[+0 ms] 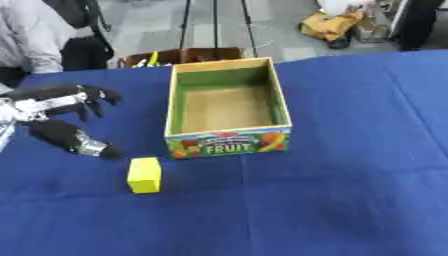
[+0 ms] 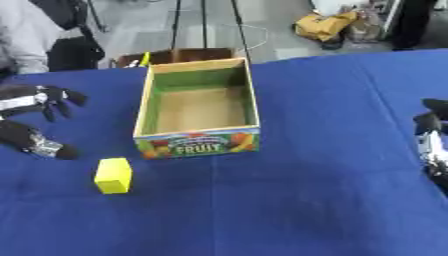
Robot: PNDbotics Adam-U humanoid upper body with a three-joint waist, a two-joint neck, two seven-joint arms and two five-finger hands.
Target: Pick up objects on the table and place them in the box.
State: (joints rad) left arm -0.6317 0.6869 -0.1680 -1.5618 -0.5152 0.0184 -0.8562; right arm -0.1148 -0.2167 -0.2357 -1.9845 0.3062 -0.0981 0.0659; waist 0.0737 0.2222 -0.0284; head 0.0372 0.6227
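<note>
Yellow block (image 1: pixel 144 174) lies on the blue cloth just in front of the box's (image 1: pixel 229 141) left front corner, not yet picked up.

Left hand (image 1: pixel 59 116) hovers to the box's left, fingers spread and holding nothing; the block sits just beyond its thumb tip, toward the box. Right hand (image 2: pixel 431 145) shows only at the far right edge, well apart; its fingers probably relaxed, though I cannot tell.

One yellow block (image 1: pixel 144 174), one fruit box (image 1: pixel 229 142), two hands.
</note>
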